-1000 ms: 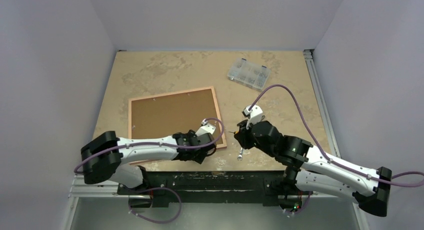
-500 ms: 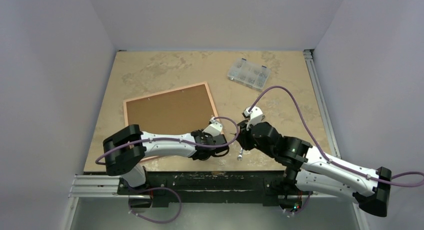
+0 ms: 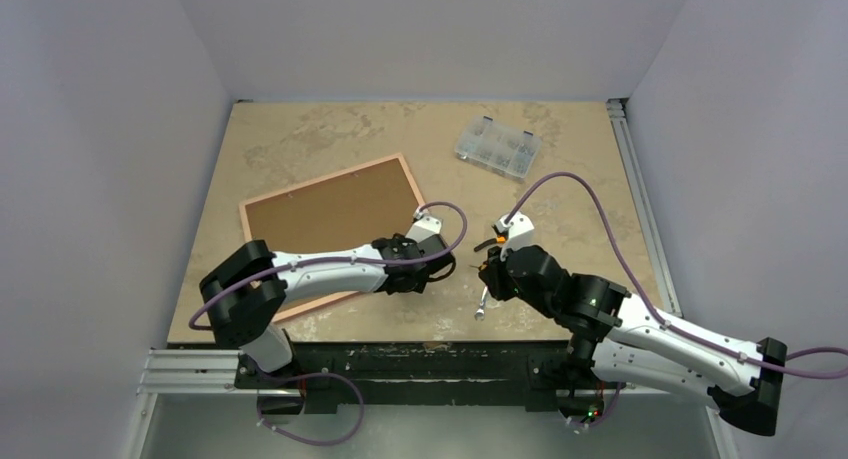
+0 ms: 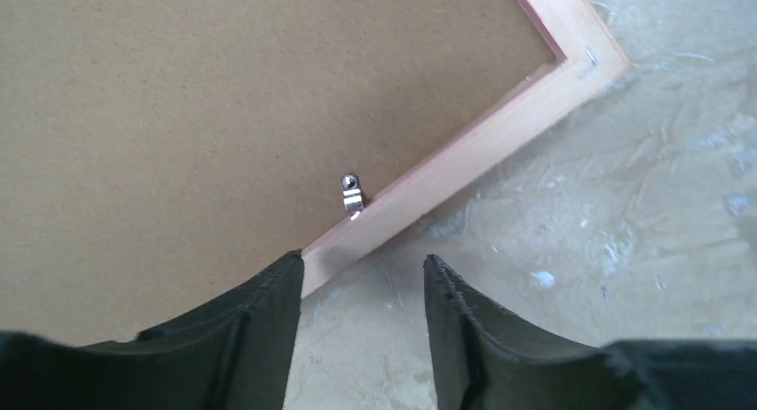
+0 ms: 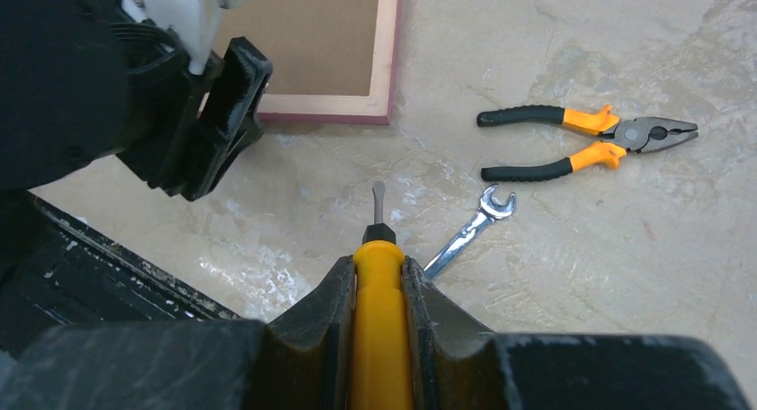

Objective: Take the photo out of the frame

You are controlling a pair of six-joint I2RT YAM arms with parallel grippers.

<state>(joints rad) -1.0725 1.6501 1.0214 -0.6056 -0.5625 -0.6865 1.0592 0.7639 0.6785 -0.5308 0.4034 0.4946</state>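
The pink frame (image 3: 322,182) lies face down, left of centre, its brown backing board (image 3: 330,214) facing up. The photo's printed side is hidden underneath. A small metal clip (image 4: 352,194) on the rim (image 4: 464,155) holds the board in. My left gripper (image 4: 361,260) is open and empty at the frame's near edge: one finger over the rim, the other over bare table. In the top view the left gripper (image 3: 440,269) is at the frame's near right corner. My right gripper (image 5: 378,263) is shut on a yellow-handled screwdriver (image 5: 379,330), its tip pointing at the table right of the frame.
A steel wrench (image 5: 469,231) and orange-and-black pliers (image 5: 589,142) lie on the table just beyond the right gripper. A clear parts box (image 3: 497,147) sits at the back right. The table's front edge and black rail (image 3: 420,364) are near.
The frame has slid and turned away toward the back left. My left gripper followed its near edge, and its jaws narrowed, then widened again. The right arm shifted slightly, still holding the screwdriver.
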